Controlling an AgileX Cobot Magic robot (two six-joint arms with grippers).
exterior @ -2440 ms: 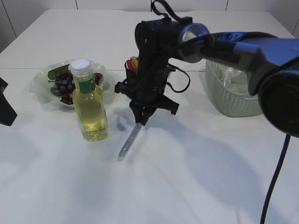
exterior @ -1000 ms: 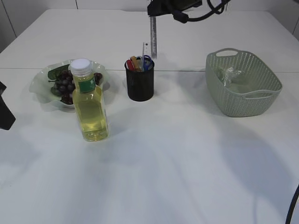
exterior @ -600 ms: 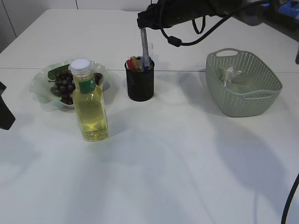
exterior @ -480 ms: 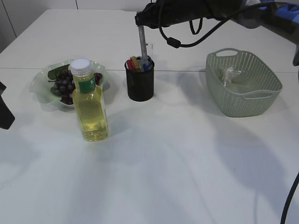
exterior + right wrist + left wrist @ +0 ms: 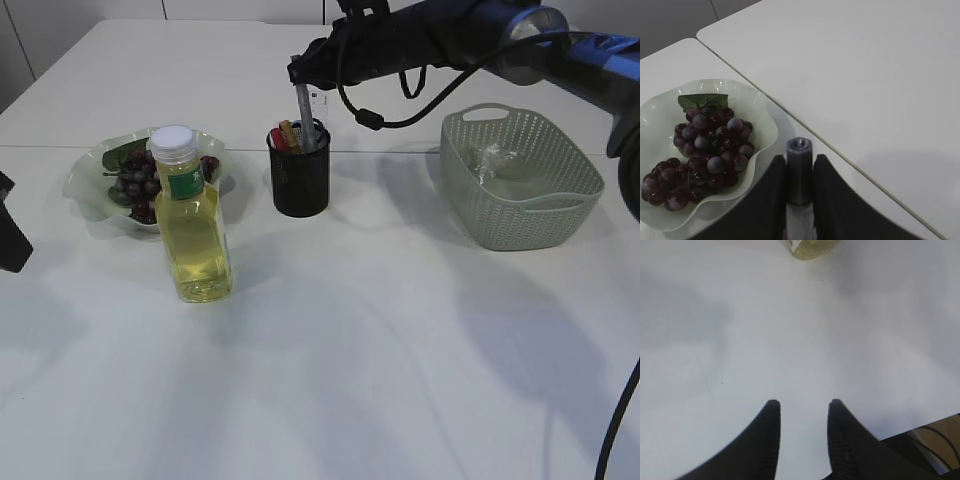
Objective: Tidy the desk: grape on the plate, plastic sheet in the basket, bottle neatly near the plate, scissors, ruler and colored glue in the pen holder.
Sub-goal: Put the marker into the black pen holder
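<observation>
Right arm reaches in from upper right, stretched level over the pen holder (image 5: 300, 170), right gripper (image 5: 303, 80) pointing mostly left above it. Its jaws sit either side of a grey hexagonal stick, the colored glue (image 5: 799, 170), close to its sides; whether they grip or have let go, cannot tell. The stick stands upright with its lower end inside the holder. Left gripper (image 5: 801, 412) hangs well above bare table at far left, black tapered fingers parted, nothing between them.

Pen holder is a black mesh cylinder, red and blue handles and a ruler poking out. Bottle (image 5: 190, 215) is clear plastic, squarish, yellow liquid, white cap, green label, upright just beside the plate (image 5: 85, 180). Plate is translucent pale green with wavy rim; dark purple grape (image 5: 705, 150) bunch with a green leaf lies in it. Basket (image 5: 520, 180) is grey-green woven plastic with handles, a crumpled clear plastic sheet (image 5: 492, 160) inside.

Table (image 5: 350, 380) is matte white, seam across the back, soft shadows.
</observation>
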